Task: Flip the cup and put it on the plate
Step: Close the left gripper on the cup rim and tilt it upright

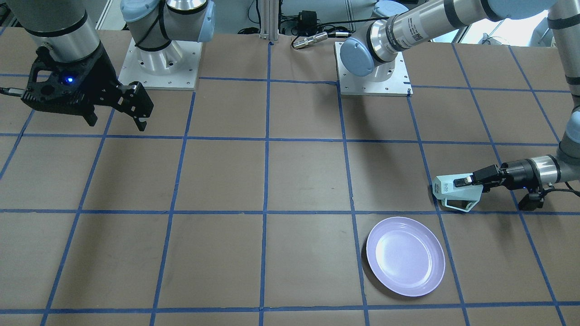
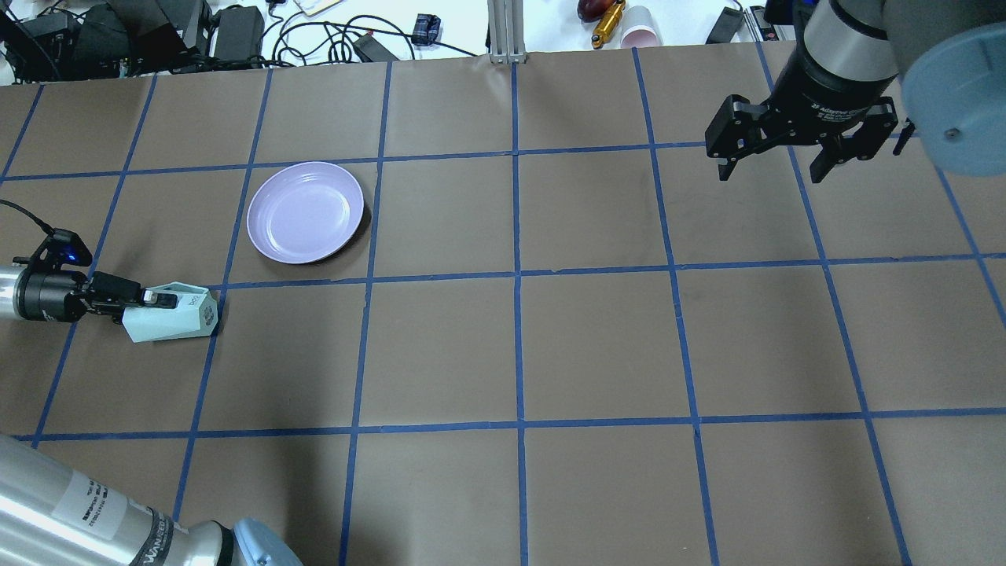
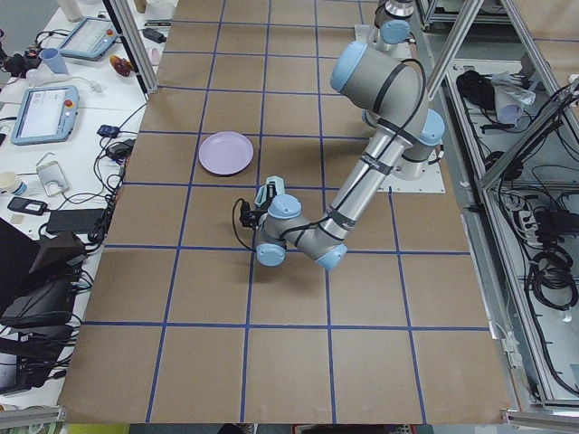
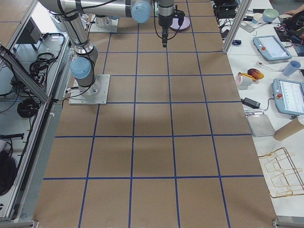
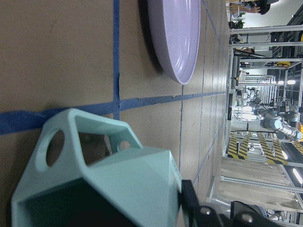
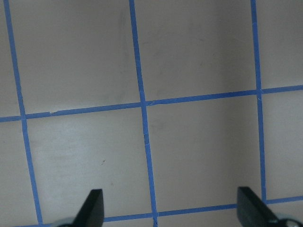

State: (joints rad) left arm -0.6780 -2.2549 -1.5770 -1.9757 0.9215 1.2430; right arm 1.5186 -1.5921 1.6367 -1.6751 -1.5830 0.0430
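Note:
The mint-green cup (image 1: 453, 192) lies on its side at table level, lettered base toward the table's middle, handle toward the plate. It also shows in the overhead view (image 2: 177, 318) and fills the lower left of the left wrist view (image 5: 109, 184). My left gripper (image 1: 463, 182) (image 2: 157, 299) is shut on the cup's wall at the rim; one finger lies on the outside, the other is hidden. The lavender plate (image 1: 405, 256) (image 2: 305, 212) (image 5: 177, 38) lies flat one grid square away and holds nothing. My right gripper (image 1: 118, 124) (image 2: 770, 174) (image 6: 173, 213) hangs open and empty, far across the table.
The table (image 2: 597, 346) is brown paper with blue tape grid lines. Both arm bases (image 1: 158, 63) stand at the robot's edge. Cables, a paper cup (image 2: 640, 35) and tools lie beyond the far edge.

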